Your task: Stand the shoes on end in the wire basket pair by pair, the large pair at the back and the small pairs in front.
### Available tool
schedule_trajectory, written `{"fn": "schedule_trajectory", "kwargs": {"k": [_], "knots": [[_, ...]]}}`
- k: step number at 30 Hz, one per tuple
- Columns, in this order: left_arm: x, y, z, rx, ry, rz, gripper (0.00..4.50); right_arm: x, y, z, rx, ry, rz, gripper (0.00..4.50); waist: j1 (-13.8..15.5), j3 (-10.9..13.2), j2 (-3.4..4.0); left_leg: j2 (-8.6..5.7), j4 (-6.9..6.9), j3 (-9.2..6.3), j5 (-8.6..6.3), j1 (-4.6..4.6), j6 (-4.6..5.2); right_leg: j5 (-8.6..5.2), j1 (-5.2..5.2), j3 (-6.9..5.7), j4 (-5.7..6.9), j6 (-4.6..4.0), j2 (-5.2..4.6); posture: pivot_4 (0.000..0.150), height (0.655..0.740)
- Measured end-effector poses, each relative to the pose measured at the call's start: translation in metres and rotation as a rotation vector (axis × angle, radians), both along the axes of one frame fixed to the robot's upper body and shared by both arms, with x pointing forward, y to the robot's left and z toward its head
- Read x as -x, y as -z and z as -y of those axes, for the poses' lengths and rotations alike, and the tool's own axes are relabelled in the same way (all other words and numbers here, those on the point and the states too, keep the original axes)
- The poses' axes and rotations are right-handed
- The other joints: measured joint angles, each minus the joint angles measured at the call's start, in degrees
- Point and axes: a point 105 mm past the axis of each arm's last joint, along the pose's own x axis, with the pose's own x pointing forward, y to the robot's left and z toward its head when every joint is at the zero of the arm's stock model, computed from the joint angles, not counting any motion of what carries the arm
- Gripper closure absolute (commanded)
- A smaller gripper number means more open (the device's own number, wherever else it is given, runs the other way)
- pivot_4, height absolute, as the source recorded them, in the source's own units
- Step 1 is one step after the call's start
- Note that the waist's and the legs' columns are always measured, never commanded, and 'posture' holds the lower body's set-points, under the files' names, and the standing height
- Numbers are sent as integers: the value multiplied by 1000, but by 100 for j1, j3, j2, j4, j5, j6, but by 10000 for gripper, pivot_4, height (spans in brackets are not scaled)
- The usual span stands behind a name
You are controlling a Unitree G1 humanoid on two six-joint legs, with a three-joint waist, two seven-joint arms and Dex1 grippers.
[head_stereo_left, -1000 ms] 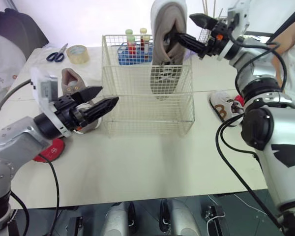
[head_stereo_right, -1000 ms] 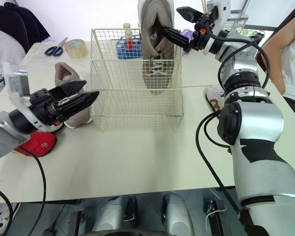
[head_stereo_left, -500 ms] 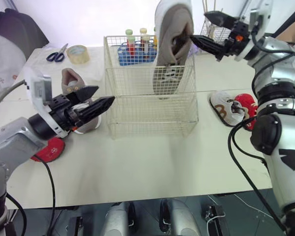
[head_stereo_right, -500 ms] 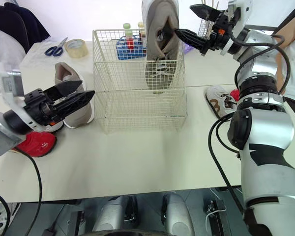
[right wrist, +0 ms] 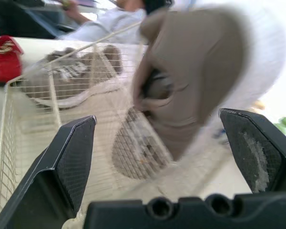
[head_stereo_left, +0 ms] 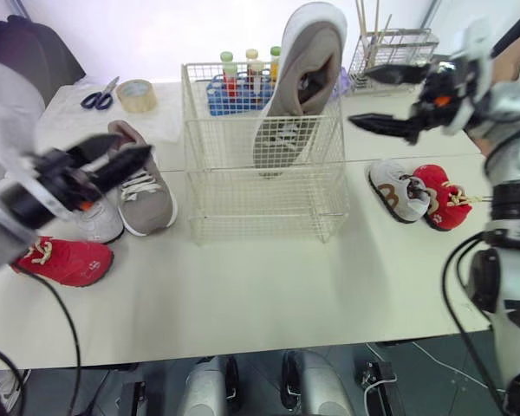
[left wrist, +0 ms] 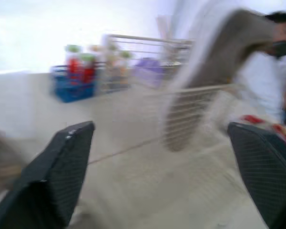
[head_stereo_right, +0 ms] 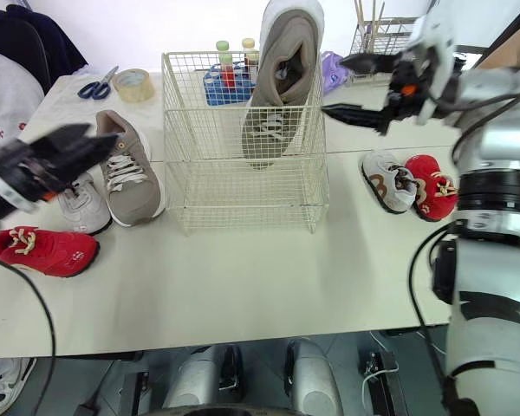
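Left eye view: a large grey-brown suede sneaker [head_stereo_left: 296, 87] is stood on end, tilted, in the white wire basket [head_stereo_left: 269, 208]. The left gripper [head_stereo_left: 132, 146] and right gripper [head_stereo_left: 360, 97] are held spread and empty.

- Thin metal wire, painted cream, a bit shiny: wire basket [head_stereo_left: 264, 195].
- Soft matt tan cloth with a smooth white sole: big shoe [head_stereo_left: 295, 95].
- Fuzzy red cloth: small red shoe [head_stereo_left: 65, 263].
- Smooth, matt, pale: desk [head_stereo_left: 269, 295].
- Black, matt, rough with tiny dots: pads [right wrist: 69, 162] of the right claw [head_stereo_left: 361, 96].

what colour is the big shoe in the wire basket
Taupe with a white sole; the shoe shows best in the right eye view.
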Motion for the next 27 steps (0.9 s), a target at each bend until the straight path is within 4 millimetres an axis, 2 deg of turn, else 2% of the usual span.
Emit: {"fn": "schedule_trajectory", "kwargs": {"k": [1,4,6,8,10,13,18,21,27], "knots": [[-3,-1,-19,-15,-77,-12,232,5,-3,7,22,32,6,0,0,-1,0,-1,0,2,-1,2,0,0,2,0,-2,0,0,1500,7400],[-17,4,-55,6,-199,-55,232,10,0,12,33,50,-23,0,-2,-2,-2,-1,0,13,-2,9,2,1,6,2,-1,0,-2,1500,7400],[-29,10,-68,20,-237,-91,232,18,0,5,8,-4,-62,0,13,-2,-2,-1,0,15,-2,7,1,1,1,4,4,0,-2,1500,7400],[-43,14,-74,29,-235,-133,232,34,-6,-12,-27,-114,-88,0,23,-2,-2,-1,1,15,-1,5,1,1,-2,4,13,0,-2,1500,7400],[-57,20,-74,30,-206,-182,232,55,-10,-36,-19,-258,-102,0,23,-4,-5,-1,3,17,0,3,0,1,-4,2,14,0,4,1500,7400],[-72,35,-73,22,-165,-295,232,83,-4,-65,53,-444,-147,0,16,-7,-10,-7,5,43,-1,-1,1,1,-4,2,5,1,8,1500,7400],[-92,62,-72,55,-126,-483,232,112,10,-88,178,-642,-200,0,29,-7,-18,-11,11,48,-2,-4,5,1,-8,2,11,2,8,1500,7400],[-107,74,-62,65,-120,-527,232,116,16,-99,221,-697,-182,0,30,-8,-31,-10,15,47,-3,-6,6,1,-8,2,12,2,7,1500,7400],[-125,88,-43,7,-115,-557,232,113,17,-103,221,-685,-159,0,11,-4,-45,-8,16,49,-5,-12,11,2,-14,3,8,3,3,1500,7400]]}}
